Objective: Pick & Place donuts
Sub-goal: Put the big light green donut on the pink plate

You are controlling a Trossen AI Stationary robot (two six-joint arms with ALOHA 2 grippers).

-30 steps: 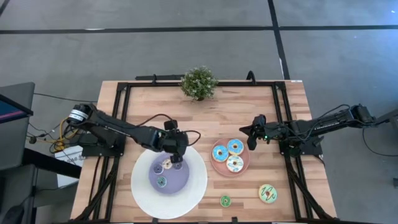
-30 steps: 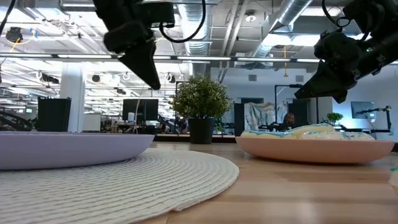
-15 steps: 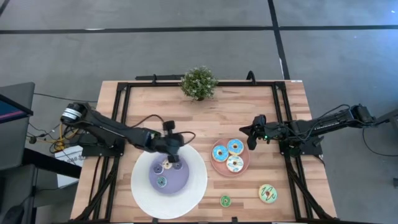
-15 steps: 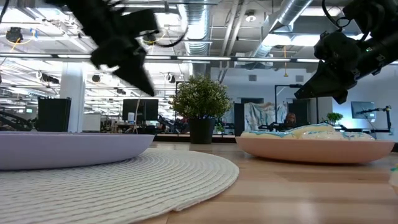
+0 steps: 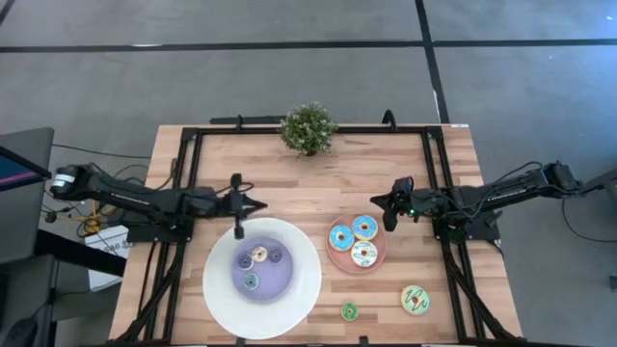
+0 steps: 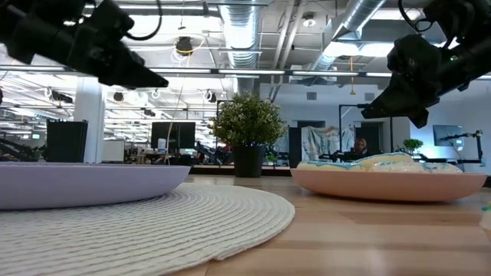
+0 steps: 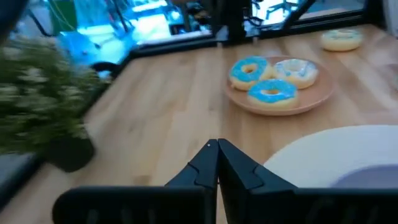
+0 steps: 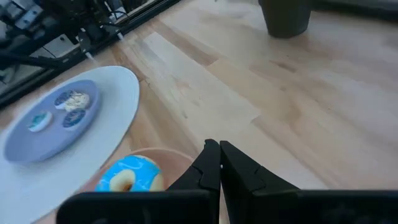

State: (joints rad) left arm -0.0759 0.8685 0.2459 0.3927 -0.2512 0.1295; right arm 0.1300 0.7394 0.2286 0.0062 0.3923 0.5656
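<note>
Three bigger donuts, two blue [image 5: 340, 237] [image 5: 364, 227] and one white [image 5: 363, 253], lie on the pink plate [image 5: 380, 260]. Four tiny donuts [image 5: 258, 254] [image 5: 276, 255] [image 5: 250, 280] lie in the purple dish [image 5: 262, 289] on the big white plate. A tiny green donut [image 5: 349, 310] and a bigger yellow-green one [image 5: 415, 300] lie on the table near its near edge. My left gripper [image 5: 258, 205] [image 7: 217, 148] is shut and empty, hovering level beyond the white plate's far-left rim. My right gripper [image 5: 378, 201] [image 8: 219, 147] is shut and empty, above the table past the pink plate's far side.
A potted plant [image 5: 308, 127] stands at the middle of the table's far edge. The big white plate [image 5: 307, 289] covers the near-left part of the table. A black frame [image 5: 193, 154] runs along the table's sides. Bare wood lies between the plant and the plates.
My left arm has drawn back from above the purple dish toward the table's left and far side, and its gripper has swung from pointing down to lying nearly level. The tiny donuts in the dish have stayed where they were.
</note>
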